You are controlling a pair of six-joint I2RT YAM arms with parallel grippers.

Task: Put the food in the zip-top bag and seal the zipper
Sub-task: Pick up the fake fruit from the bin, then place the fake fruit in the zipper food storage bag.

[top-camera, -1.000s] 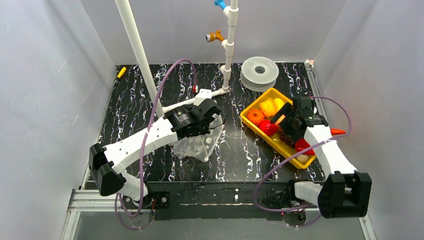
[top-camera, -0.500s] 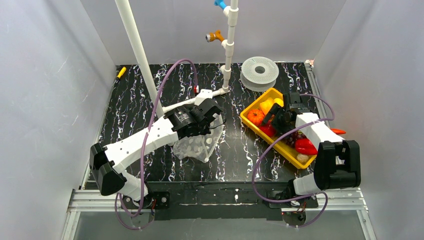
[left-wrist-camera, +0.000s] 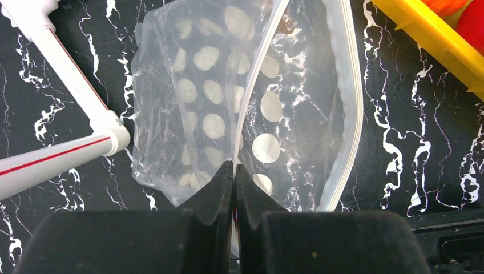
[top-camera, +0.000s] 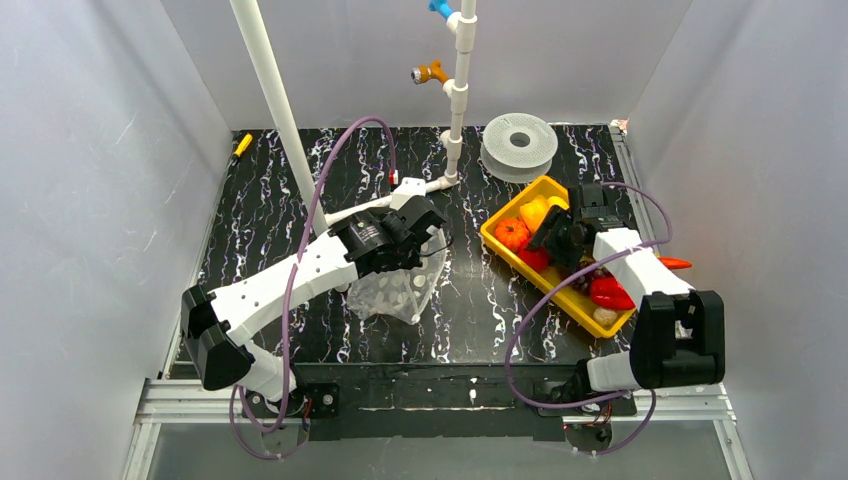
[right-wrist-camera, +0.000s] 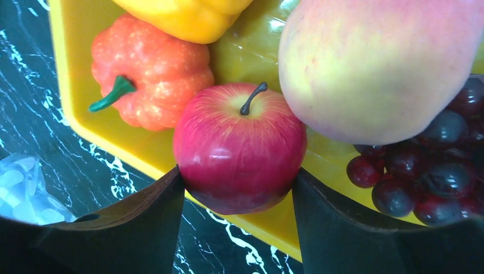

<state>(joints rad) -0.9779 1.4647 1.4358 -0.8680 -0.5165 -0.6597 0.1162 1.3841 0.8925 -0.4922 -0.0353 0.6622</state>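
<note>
Right now the right claw (right-wrist-camera: 237,171) is straddling the apple (right-wrist-camera: 240,148) in the tray (right-wrist-camera: 63,68), so the step in hand is looking like the pick of one piece of food.

To do it well, the fingers should be closing squarely across the apple's widest part. Its skin is glossy and round, and a grip sitting too low or too high is likely to be squeezing it out. The lift should be going straight up, because the peach (right-wrist-camera: 376,63) is crowding the apple on one side and the orange pumpkin (right-wrist-camera: 151,71) on the other. The grapes (right-wrist-camera: 434,165) are lying just beside, too.

The right claw is standing wide, with one finger at each flank of the apple. The pads are looking as if they are touching it, but I cannot tell whether they are pressing yet.

The left claw (left-wrist-camera: 234,171) is pinching tight on one lip of the bag (left-wrist-camera: 194,103). The other lip, with its zipper (left-wrist-camera: 353,85), is arcing away, so the mouth is gaping. The bag is being held up near the tray's corner, waiting for the apple.
</note>
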